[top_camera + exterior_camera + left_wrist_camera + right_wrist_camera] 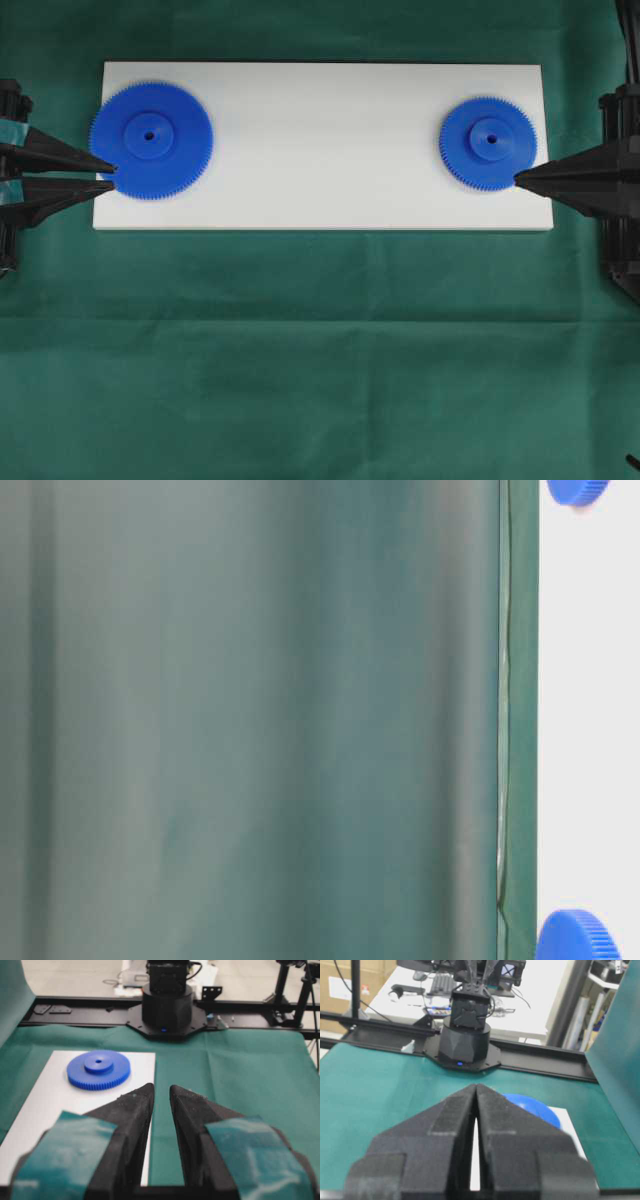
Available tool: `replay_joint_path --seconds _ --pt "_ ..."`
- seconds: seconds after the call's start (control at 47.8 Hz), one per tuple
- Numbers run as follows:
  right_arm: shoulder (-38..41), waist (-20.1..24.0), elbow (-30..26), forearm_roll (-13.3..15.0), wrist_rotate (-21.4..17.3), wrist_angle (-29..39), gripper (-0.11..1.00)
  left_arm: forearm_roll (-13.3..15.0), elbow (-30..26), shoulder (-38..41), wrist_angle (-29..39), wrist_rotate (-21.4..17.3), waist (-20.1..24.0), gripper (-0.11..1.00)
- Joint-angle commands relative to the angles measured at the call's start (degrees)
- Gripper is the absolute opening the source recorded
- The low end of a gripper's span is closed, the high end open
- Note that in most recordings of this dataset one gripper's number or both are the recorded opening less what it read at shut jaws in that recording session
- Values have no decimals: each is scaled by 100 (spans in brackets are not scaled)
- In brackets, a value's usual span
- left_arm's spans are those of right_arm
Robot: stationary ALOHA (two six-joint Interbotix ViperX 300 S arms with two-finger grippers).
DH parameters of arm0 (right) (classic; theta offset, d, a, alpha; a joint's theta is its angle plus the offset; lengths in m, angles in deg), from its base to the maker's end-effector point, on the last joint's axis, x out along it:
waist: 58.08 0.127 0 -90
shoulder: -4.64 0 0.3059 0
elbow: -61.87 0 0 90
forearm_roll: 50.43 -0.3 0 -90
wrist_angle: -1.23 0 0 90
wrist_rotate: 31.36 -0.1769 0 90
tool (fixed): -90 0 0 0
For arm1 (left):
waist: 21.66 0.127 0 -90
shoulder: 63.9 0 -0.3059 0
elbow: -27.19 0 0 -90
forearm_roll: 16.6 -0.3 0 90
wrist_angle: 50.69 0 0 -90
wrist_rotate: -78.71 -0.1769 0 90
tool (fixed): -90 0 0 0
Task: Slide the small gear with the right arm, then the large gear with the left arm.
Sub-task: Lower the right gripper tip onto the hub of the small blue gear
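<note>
- Right claw sits closest to lens in right wrist view: black fingers pressed together, tips meeting in a point, nothing between them.
- Small gear lies flat at right end of white board, on green-cloth desk. In overhead view the right claw tip only overlaps, from high above, its lower-right rim.
- Large gear flat at board's left end, well apart from small one. Left claw has fingers slightly apart, empty, tips high above gear's lower-left rim; no contact.
- Left wrist view: teal-taped left claw w/ narrow gap, small gear far across board.
- Handling, my guess: both gears stiff, light plastic on a smooth board, so should slide easily. No gripping needed; push at toothed rim w/ closed tip. An off-center push may spin the gear rather than move it.
- Both arms reach in high, roughly level, from opposite ends.
</note>
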Motion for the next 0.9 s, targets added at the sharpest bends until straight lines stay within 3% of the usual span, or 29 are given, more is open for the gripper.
replay_joint_path --seconds 0.0,0.188,0.335,0.649,0.879 --pt "26 -35 -97 -9 -26 -35 50 70 -167 18 -53 -9 0 24" --pt "26 -53 -79 -9 -79 -35 50 70 -220 18 -44 -35 0 0" --pt "-18 -352 -79 -9 -79 -26 50 70 -246 9 -53 -62 123 0" --pt "-255 -1863 -79 -9 -237 404 50 70 -281 0 88 -62 1301 0" --pt "-264 -2232 -141 0 -334 747 50 70 -334 18 466 -62 1714 0"
